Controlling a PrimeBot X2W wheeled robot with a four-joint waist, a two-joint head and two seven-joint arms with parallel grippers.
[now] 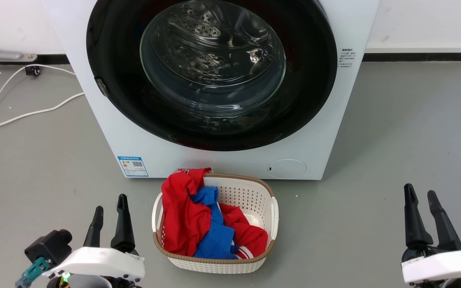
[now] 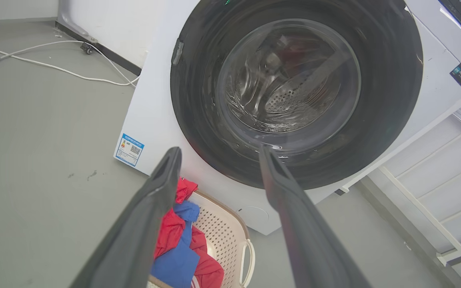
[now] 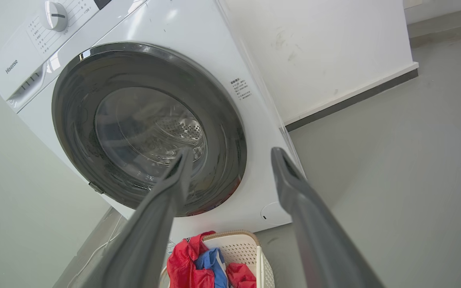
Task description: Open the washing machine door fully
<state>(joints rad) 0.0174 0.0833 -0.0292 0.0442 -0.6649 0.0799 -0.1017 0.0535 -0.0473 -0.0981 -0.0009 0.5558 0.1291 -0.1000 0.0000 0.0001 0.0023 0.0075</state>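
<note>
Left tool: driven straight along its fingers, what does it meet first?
Probably the washing machine door, on its lower black ring; the left tool is open and aims there. The laundry basket sits below that line. Depth is unclear.

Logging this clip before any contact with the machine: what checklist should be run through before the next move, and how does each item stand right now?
1. Washing machine door fully shut, as the starting state: ok.
2. Left gripper open, empty, clear of the door: ok.
3. Right gripper open, empty: ok.
4. Grey tab on the door's left rim unobstructed: ok.
5. Laundry basket on the floor below the door, clear of its swing: cannot tell.
6. Door unlocked: cannot tell.
</note>
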